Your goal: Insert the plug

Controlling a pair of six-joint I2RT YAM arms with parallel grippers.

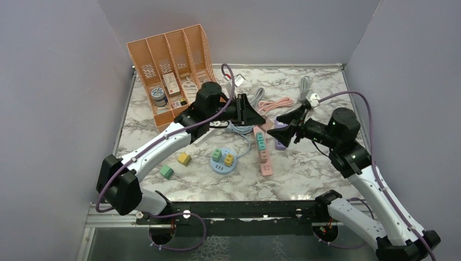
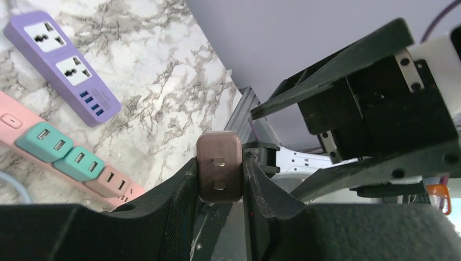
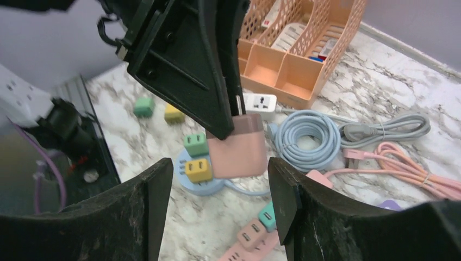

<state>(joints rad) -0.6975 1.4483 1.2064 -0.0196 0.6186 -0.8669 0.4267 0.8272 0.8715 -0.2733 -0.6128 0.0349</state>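
The plug (image 2: 219, 167) is a pink block with two flat metal prongs. My left gripper (image 2: 220, 160) is shut on it, one finger on each side, holding it in the air above the table. From the right wrist view the plug (image 3: 237, 151) hangs from the left fingers, just ahead of my right gripper (image 3: 220, 163). The right jaws stand open on either side of it without touching. Below lie a pink power strip (image 1: 263, 147), a purple power strip (image 1: 280, 136) and a round blue socket hub (image 1: 223, 162). In the top view the two grippers meet tip to tip, left gripper (image 1: 260, 116), right gripper (image 1: 281, 128).
An orange file organiser (image 1: 171, 70) stands at the back left. Coiled blue (image 3: 304, 136), pink (image 1: 274, 103) and grey (image 1: 304, 87) cables lie behind the strips. A yellow cube (image 1: 184, 158) and a green cube (image 1: 166, 172) sit front left. A white adapter (image 3: 260, 103) lies by the organiser.
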